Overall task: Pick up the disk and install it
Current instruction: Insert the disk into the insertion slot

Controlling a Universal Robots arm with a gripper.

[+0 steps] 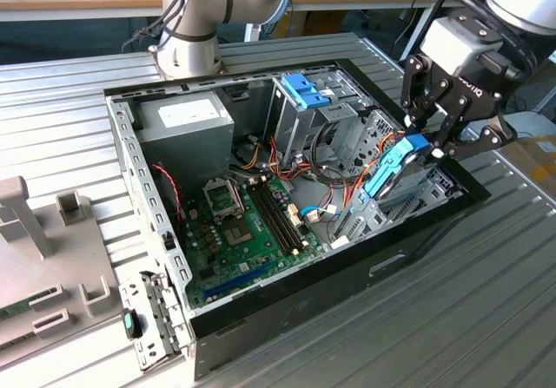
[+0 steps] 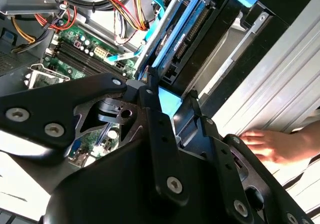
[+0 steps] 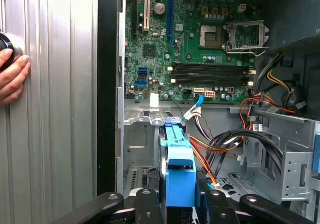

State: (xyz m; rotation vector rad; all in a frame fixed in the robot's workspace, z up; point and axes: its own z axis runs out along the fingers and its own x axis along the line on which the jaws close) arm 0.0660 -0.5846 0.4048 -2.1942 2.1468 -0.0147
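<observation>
Light: bright and even, with the table (image 1: 486, 318) well lit in the exterior view.
Glare: the table burns out white beside the hand (image 2: 272, 145) in the second wrist view.
Shadow: the gripper (image 2: 170, 101) is near-black and the case (image 1: 278, 301) wall is dark, while the disk (image 3: 179, 169) is cleanly lit.

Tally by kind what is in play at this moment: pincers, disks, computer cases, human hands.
pincer, shut on the disk: 1
disk: 1
computer case, open: 1
hand, resting outside the case: 1
Total: 4
</observation>
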